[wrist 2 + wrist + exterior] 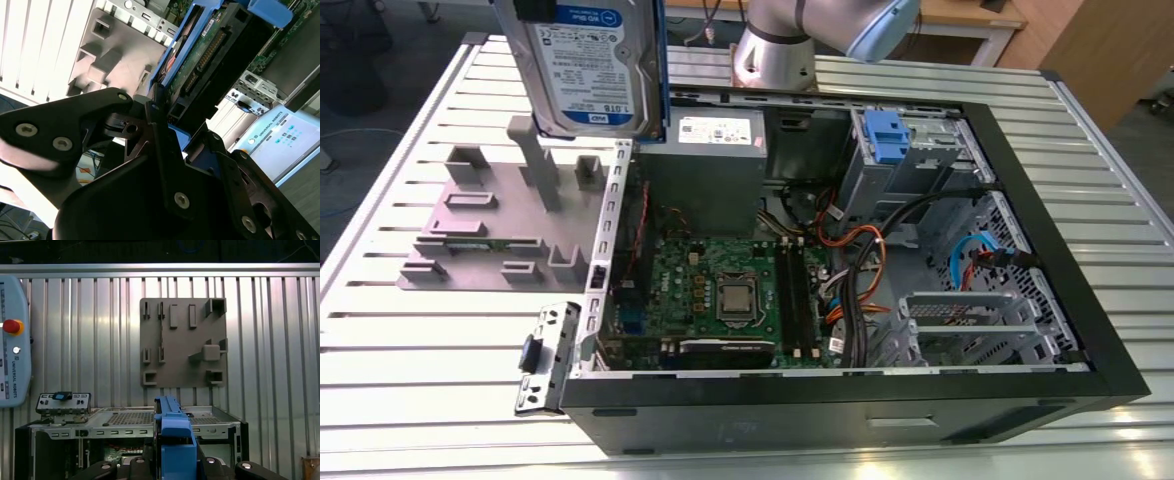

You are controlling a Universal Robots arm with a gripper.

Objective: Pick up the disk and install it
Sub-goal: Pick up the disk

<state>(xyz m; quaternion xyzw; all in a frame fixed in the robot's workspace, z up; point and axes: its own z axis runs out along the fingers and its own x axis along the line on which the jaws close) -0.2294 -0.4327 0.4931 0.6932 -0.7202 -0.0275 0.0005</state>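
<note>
Claw is closed on the disk in both wrist views. Its fingers pinch the blue frame from either side, nothing else held.

Exterior view, its left to right:
- desk
- grey plate, lying flat
- loose bracket, just beside the case
- disk, hanging in the air on edge with its label to camera, above the plate's case-side edge and the case's near wall, touching neither
- PSU, board, cables
- arm, behind the case
- other caddy, seated in the bay at the far corner

Step in hand, my read: carrying the disk from plate to case. To do it well:
- hold the disk on edge and square in the claw, no twist
- travel high enough to clear the case wall and PSU
- avoid the cable bundle
- grip on the frame, not the circuit side

Can't tell from here which slot is free.

Counts: 1 disk, 1 other caddy, 1 plate, 1 bracket, 1 case, 1 PSU, 1 board, 1 arm, 1 claw, 1 pendant.
</note>
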